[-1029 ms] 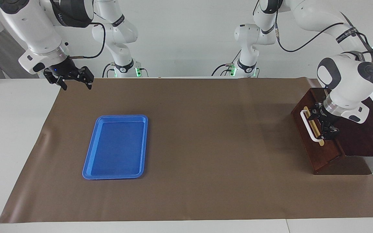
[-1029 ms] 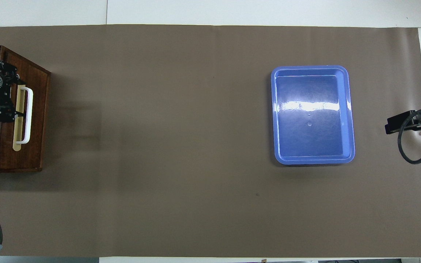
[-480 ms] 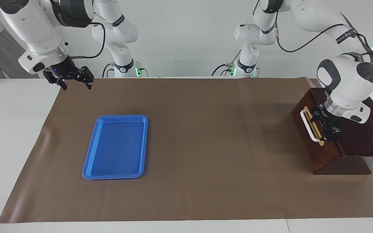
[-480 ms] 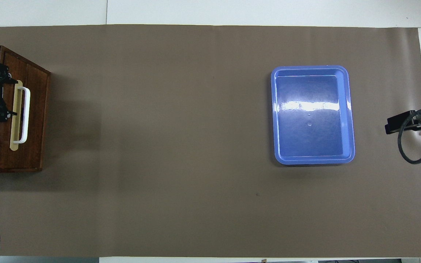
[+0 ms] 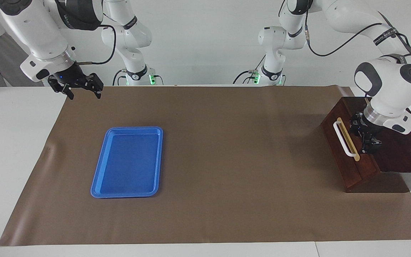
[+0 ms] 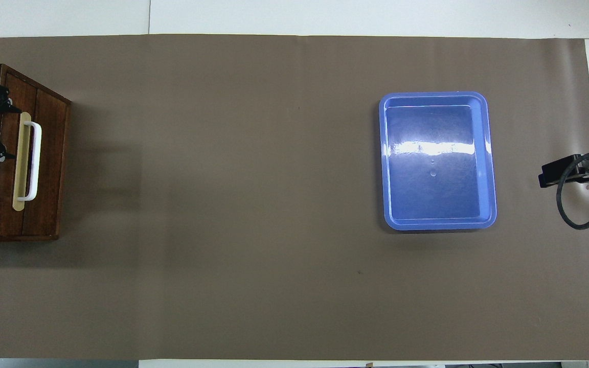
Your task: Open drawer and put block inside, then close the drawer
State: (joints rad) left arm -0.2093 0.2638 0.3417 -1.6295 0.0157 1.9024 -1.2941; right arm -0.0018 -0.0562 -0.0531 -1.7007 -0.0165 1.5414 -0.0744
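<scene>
Apparently the task is at its closing stage: the dark reddish-brown wooden drawer (image 5: 344, 157) with its white bar handle (image 5: 343, 138) on a pale yellow strip sits flush in the dark wooden cabinet (image 5: 401, 146) at the left arm's end of the table (image 5: 227, 214), and no pale interior shows in either view. The small yellow block is nowhere to be seen (my guess is that it lies inside the shut drawer, though nothing here proves it).

The left tool (image 5: 366, 138) hangs over the cabinet top just beside the handle, apart from the bar; its fingers stand spread and hold nothing. The right tool (image 5: 82, 89) waits over the table's edge at the right arm's end, above the middle of the brown paper sheet's edge, also spread and empty. A flat blue plastic tray (image 5: 128, 162) lies bare on the paper toward the right arm's end, well apart from the drawer.

If the block is indeed inside, what remains is for the left arm to lift clear of the cabinet without catching the handle. If not, the next move calls for bringing the spread fingers around the white bar and pulling straight out along the drawer's travel.
</scene>
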